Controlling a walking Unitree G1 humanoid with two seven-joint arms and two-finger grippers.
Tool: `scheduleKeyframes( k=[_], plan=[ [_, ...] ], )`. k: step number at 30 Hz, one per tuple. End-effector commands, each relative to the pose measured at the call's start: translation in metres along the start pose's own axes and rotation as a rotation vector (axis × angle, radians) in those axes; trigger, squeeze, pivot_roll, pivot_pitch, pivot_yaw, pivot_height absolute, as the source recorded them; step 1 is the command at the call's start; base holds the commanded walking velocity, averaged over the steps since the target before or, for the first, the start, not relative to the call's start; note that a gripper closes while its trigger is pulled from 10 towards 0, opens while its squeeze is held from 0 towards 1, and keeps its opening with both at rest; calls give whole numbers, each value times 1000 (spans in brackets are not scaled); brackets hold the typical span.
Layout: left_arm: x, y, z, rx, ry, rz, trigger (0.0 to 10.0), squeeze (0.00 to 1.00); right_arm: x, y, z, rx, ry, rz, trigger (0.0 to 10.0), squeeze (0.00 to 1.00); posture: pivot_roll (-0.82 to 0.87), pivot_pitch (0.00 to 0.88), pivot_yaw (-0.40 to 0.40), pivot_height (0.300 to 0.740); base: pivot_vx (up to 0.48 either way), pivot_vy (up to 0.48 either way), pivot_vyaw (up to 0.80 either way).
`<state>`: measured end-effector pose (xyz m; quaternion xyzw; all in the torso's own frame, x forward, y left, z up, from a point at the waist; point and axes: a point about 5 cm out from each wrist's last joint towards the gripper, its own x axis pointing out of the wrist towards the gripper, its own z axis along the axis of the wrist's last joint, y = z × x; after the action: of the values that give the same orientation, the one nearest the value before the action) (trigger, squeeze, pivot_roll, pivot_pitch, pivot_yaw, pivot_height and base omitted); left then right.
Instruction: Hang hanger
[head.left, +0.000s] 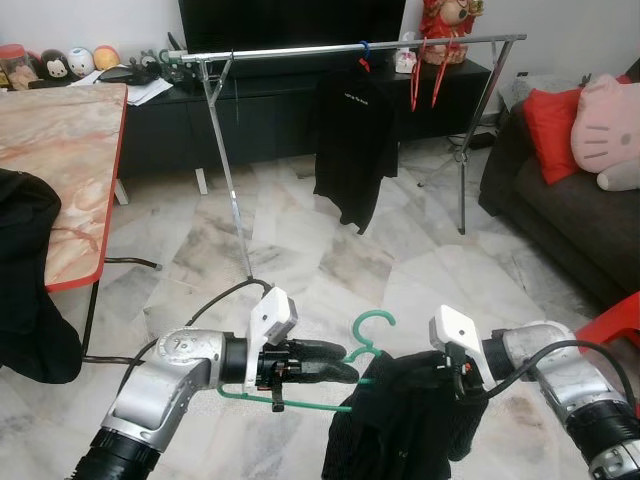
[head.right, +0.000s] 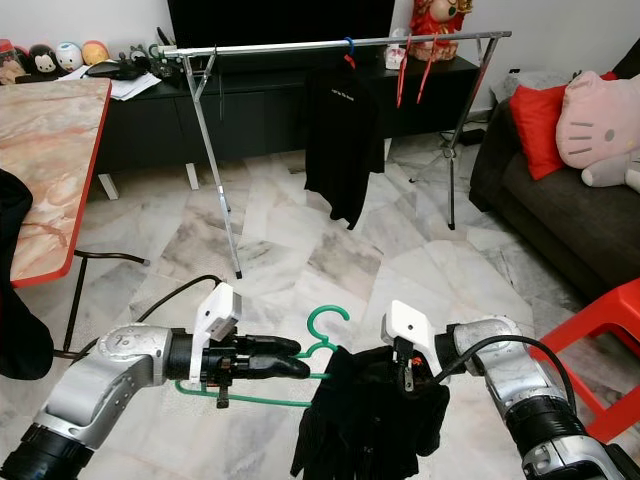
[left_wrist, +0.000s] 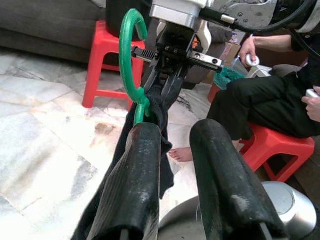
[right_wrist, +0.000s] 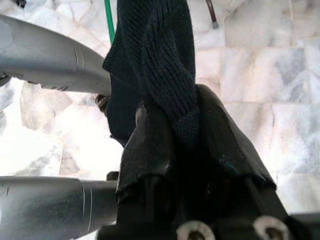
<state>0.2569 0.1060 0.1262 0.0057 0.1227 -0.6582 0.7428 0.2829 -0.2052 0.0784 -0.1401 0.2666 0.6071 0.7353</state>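
Right gripper is holding a green hanger (head.left: 368, 340) low over the marble floor (head.left: 330, 250): left gripper (head.left: 345, 362) open beside it, right gripper (head.right: 408, 385) pinching the black garment (head.right: 365, 425) draped on it, well short of the clothes rack (head.left: 350, 48).

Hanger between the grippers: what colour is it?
Green hanger, clearest in the left wrist view.

Red stool (left_wrist: 107, 60), grey sofa (head.left: 570, 215), marble-topped table (head.left: 60, 150).
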Motion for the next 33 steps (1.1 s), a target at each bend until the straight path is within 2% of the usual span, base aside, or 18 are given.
scheduleKeyframes(
  k=[1, 3, 7, 9, 10, 11, 14, 16, 18, 19, 21, 25, 30, 31, 33],
  plan=[
    [-5, 3, 9, 30, -4, -5, 10000, 1000, -3, -3, 3, -36, 21, -15, 0, 0, -4, 0, -94, 740, 0, 0, 0],
    [-12, 8, 12, 43, -3, 21, 10000, 1000, -4, -3, -2, -34, 45, -35, 0, 0, -4, 0, -93, 740, 0, 0, 0],
    [-41, 30, 24, 79, -62, 259, 10000, 1000, -12, -13, -16, -2, 103, -188, 0, 0, -4, 0, -93, 740, 0, 0, 0],
    [-50, 36, 25, 74, -91, 341, 10000, 1000, -16, -18, -17, 8, 111, -244, 0, 0, -2, 0, -93, 740, 0, 0, 0],
    [-50, 36, 25, 74, -91, 341, 10000, 1000, -16, -18, -17, 8, 111, -244, 0, 0, -2, 0, -93, 740, 0, 0, 0],
    [-62, 40, 25, 57, -159, 451, 10000, 1000, -22, -24, -17, 26, 106, -325, 0, 0, -1, 0, -94, 740, 0, 0, 0],
    [-70, 40, 21, 40, -209, 561, 10000, 1000, -27, -29, -15, 36, 93, -388, 0, 0, 0, 0, -96, 740, 0, 0, 0],
    [-73, 39, 10, 27, -215, 661, 10000, 1000, -29, -33, -12, 24, 82, -420, 0, 0, 1, 0, -96, 740, 0, 0, 0],
    [-73, 39, 1, -8, -221, 710, 10000, 1000, -31, -36, -8, 17, 64, -448, 0, 0, 2, 0, -95, 740, 0, 0, 0],
    [-72, 40, -4, -17, -216, 749, 10000, 0, -31, -39, -3, 7, 49, -463, 0, 0, 2, 0, -95, 740, 0, 0, 0],
    [-69, 41, -15, -44, -210, 812, 10000, 0, -32, -44, 8, -23, 26, -497, 0, 0, 2, 0, -95, 740, 0, 0, 0],
    [-65, 40, -24, -75, -208, 839, 10000, 0, -31, -49, 19, -53, 14, -527, 0, 0, -8, 0, -90, 740, 0, 0, 0],
    [-44, 30, -53, -105, -68, 753, 10000, 0, -23, -57, 54, -132, -46, -541, 0, 0, -9, 0, -87, 740, 0, 0, 0],
    [-44, 30, -53, -105, -68, 753, 10000, 0, -23, -57, 54, -132, -46, -541, 0, 0, -9, 0, -87, 740, 0, 0, 0],
    [-39, 31, -65, -92, -4, 763, 10000, 0, -17, -58, 71, -175, -65, -536, 0, 0, -10, 0, -85, 740, 0, 0, 0]
  ],
)
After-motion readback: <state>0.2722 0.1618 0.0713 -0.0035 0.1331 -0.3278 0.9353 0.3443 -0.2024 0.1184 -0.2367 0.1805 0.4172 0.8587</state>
